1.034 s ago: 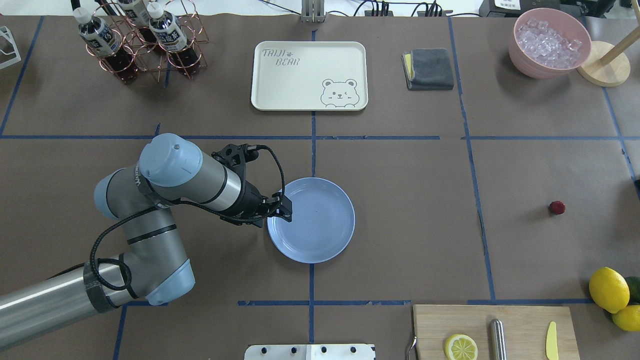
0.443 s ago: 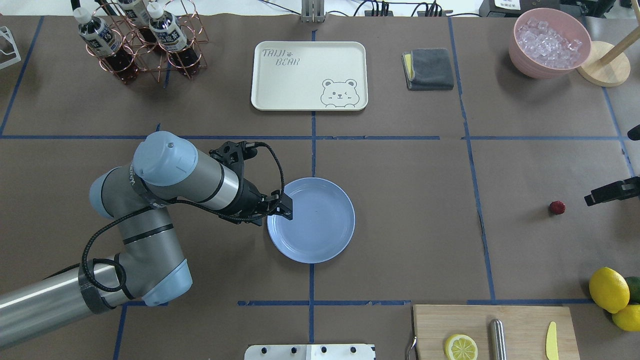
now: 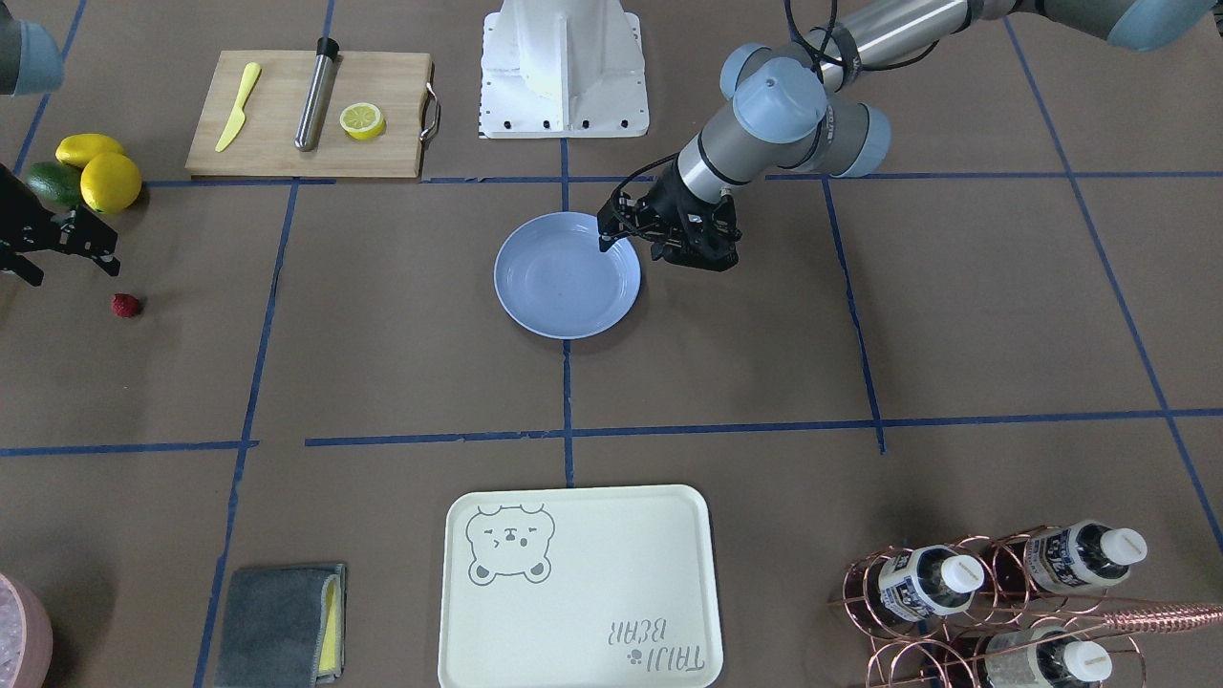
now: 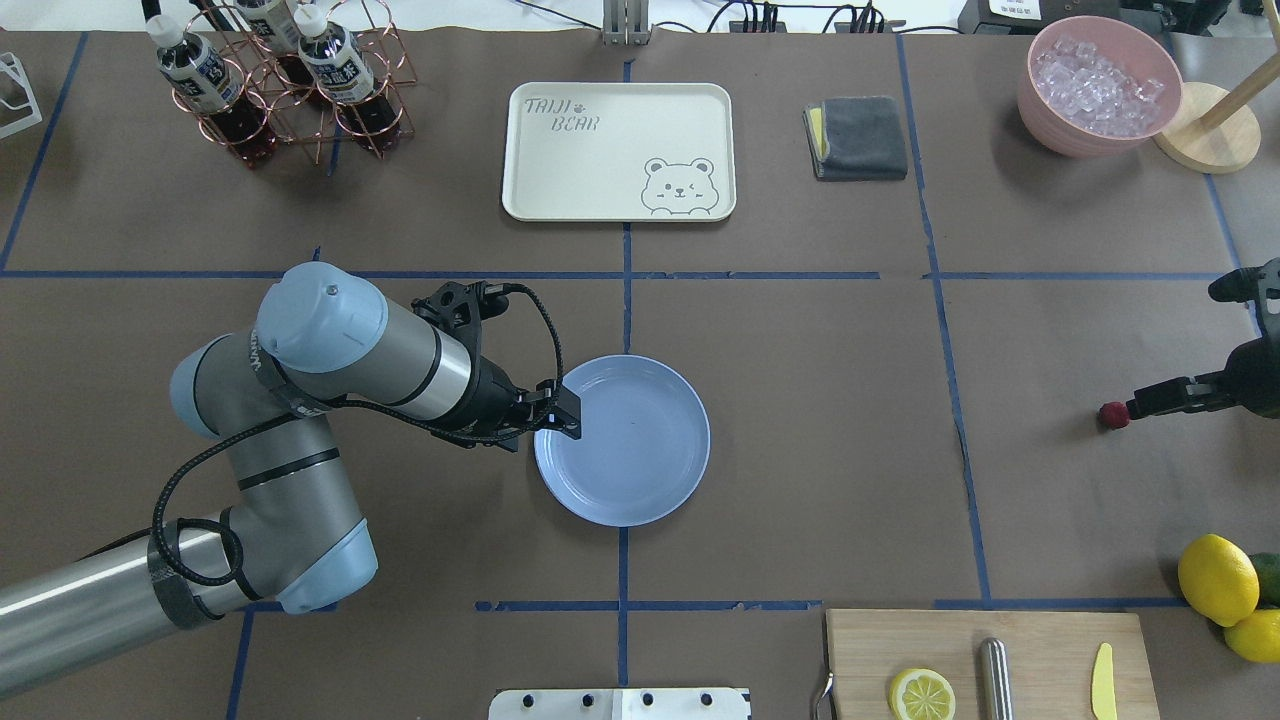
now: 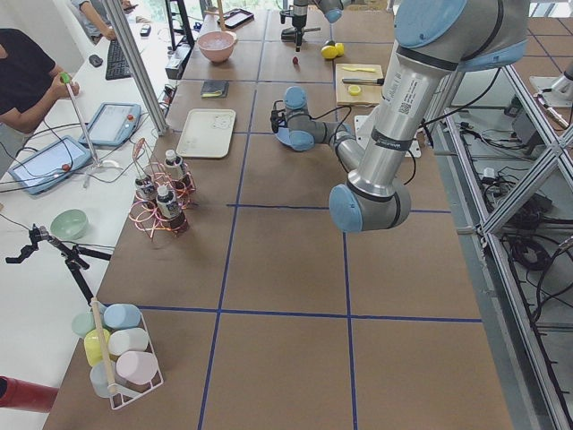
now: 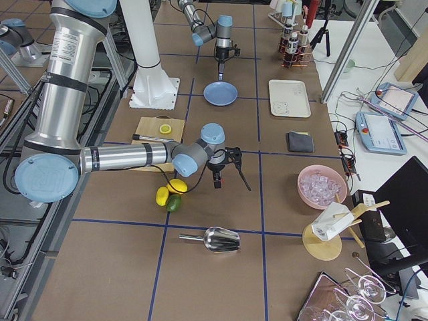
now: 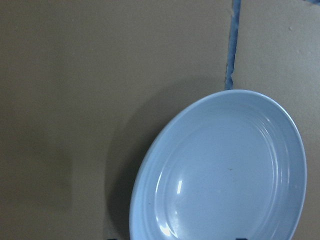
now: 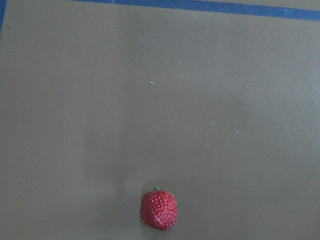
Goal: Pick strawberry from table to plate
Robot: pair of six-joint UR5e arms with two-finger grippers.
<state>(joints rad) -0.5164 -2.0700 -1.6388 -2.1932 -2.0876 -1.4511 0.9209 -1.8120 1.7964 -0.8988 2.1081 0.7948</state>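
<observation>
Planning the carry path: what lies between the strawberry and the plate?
Only bare table, crossed by one blue tape line; the overhead view shows it.

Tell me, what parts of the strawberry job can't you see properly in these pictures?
Right pincer: the overhead view's right edge cuts off its arm; but both dark fingers show, spread apart.
Whether it touches the strawberry: too small overhead; the right wrist view shows no fingers.
Plate: the left wrist view's bottom edge cuts it off.
Avocado: mostly hidden behind the lemons at the overhead view's right edge.
</observation>
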